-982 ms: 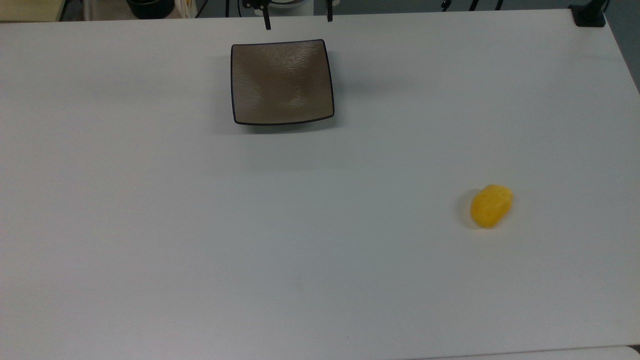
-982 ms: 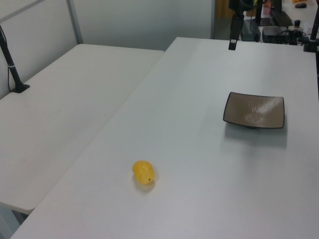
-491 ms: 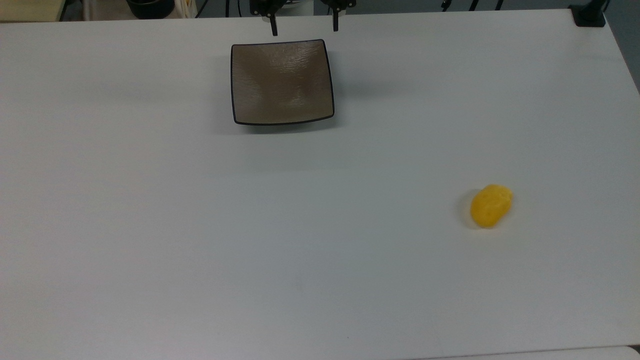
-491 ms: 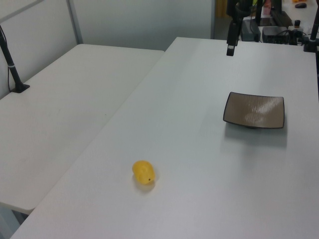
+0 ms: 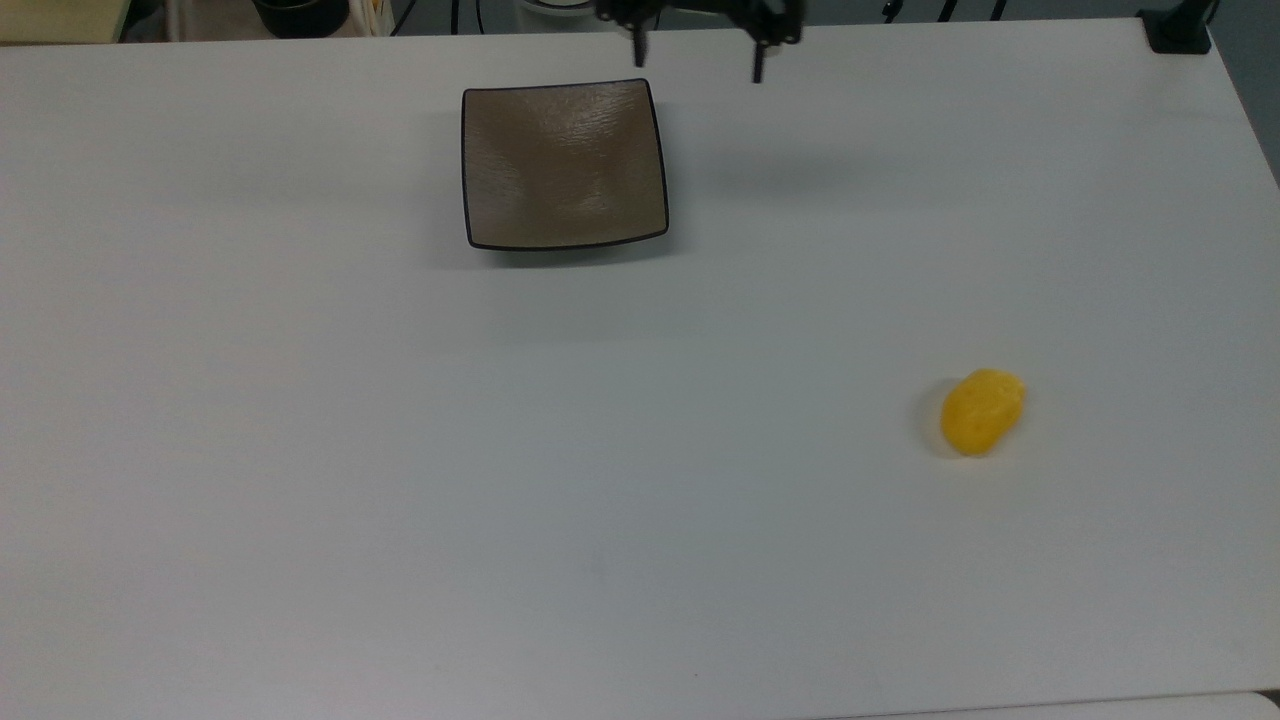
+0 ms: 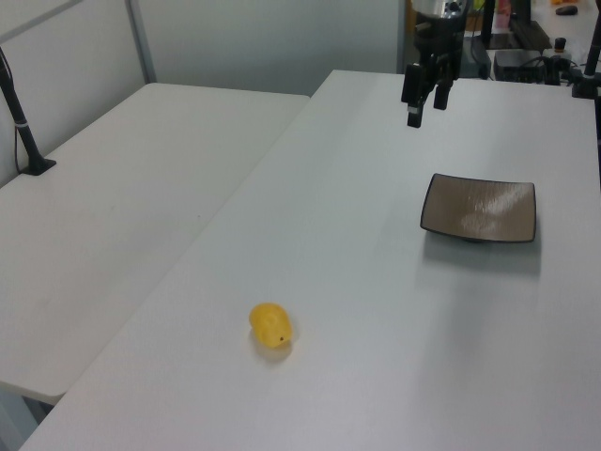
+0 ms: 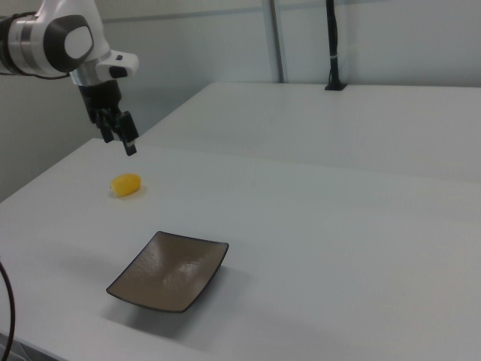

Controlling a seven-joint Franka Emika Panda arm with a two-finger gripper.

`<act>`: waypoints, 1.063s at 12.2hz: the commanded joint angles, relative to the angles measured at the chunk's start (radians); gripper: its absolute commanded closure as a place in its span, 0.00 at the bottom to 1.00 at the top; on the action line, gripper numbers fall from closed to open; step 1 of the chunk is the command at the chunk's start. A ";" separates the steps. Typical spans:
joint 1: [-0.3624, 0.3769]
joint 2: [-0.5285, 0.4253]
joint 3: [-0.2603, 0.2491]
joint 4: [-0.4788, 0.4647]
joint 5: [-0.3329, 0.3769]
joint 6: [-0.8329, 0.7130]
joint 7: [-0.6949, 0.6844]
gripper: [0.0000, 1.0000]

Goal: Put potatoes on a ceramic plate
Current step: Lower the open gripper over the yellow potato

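Note:
The potato [image 5: 982, 412] is a yellow-orange oval lump lying alone on the white table, toward the top view's right. In the left view the potato [image 6: 270, 325] lies near the front; in the right view the potato [image 7: 125, 184] lies at the far left. The ceramic plate [image 5: 565, 165] is square, glossy brown-grey with a dark rim, and holds nothing. It also shows as the plate [image 6: 480, 208] and the plate [image 7: 169, 271]. My gripper [image 5: 698, 66] hangs open and empty in the air past the plate's far right corner. The same gripper [image 6: 424, 111] [image 7: 120, 143] is well apart from both things.
The white table [image 5: 640, 500] is wide and bare around both things. A second white table [image 6: 113, 216] joins it on the left view's left. A black clamp post [image 5: 1180, 30] stands at the top view's far right corner. Cables and gear lie beyond the far edge.
My gripper has swung from behind the plate's far edge toward the top view's right and come further over the table. Plate and potato have not moved.

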 commanded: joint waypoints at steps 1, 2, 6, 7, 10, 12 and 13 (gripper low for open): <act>0.043 0.134 0.033 0.169 0.004 -0.003 0.170 0.00; 0.058 0.177 0.033 0.226 0.005 -0.004 0.207 0.00; 0.144 0.325 0.030 0.393 0.001 0.002 0.373 0.00; 0.153 0.356 0.030 0.433 -0.001 0.003 0.400 0.00; 0.178 0.416 0.028 0.486 -0.001 0.081 0.424 0.00; 0.189 0.451 0.027 0.489 -0.001 0.132 0.434 0.00; 0.202 0.467 0.027 0.487 -0.007 0.179 0.436 0.00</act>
